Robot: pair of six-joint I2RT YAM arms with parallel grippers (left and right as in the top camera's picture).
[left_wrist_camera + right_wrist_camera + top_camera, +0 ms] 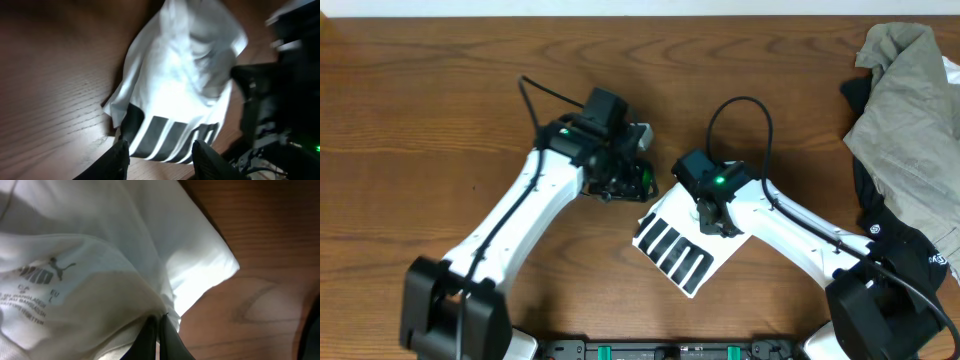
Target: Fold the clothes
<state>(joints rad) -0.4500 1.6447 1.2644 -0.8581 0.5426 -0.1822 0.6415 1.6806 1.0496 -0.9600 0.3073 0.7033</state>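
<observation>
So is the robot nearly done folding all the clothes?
Not nearly. The white striped shirt already looks folded into a small bundle in the middle. The right gripper pinches its white fabric, while the left gripper hangs open close by. The heap of clothes at the far right looks crumpled and unfolded, so most of the job is left.

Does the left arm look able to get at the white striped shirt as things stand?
Probably yes: the left end effector is open right beside the white striped shirt, with nothing between them.
</observation>
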